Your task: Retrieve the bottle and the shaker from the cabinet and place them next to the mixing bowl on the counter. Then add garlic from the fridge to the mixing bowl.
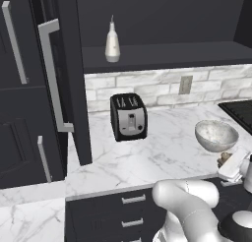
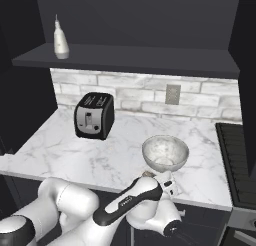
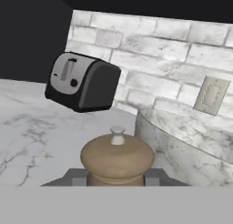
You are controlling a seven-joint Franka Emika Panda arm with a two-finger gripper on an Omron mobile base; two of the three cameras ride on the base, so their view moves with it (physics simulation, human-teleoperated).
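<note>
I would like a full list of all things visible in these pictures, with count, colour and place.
bottle: one, creamy white, upright on the cabinet shelf
shaker: one, brown wood, between the jaws, beside the mixing bowl
mixing bowl: one, whitish and speckled, on the counter
toaster: one, black and silver, on the counter by the wall
wall outlet: one, grey, on the white brick wall
drawers: dark, silver handles, below the counter
gripper: one, jaws shut on the shaker

bottle [image 1: 112,43] on the cabinet [image 1: 162,56] shelf, bowl [image 1: 216,135] on the counter [image 1: 147,157]

bare counter [image 2: 70,150] between toaster [image 2: 94,115], bowl [image 2: 165,153]
</note>
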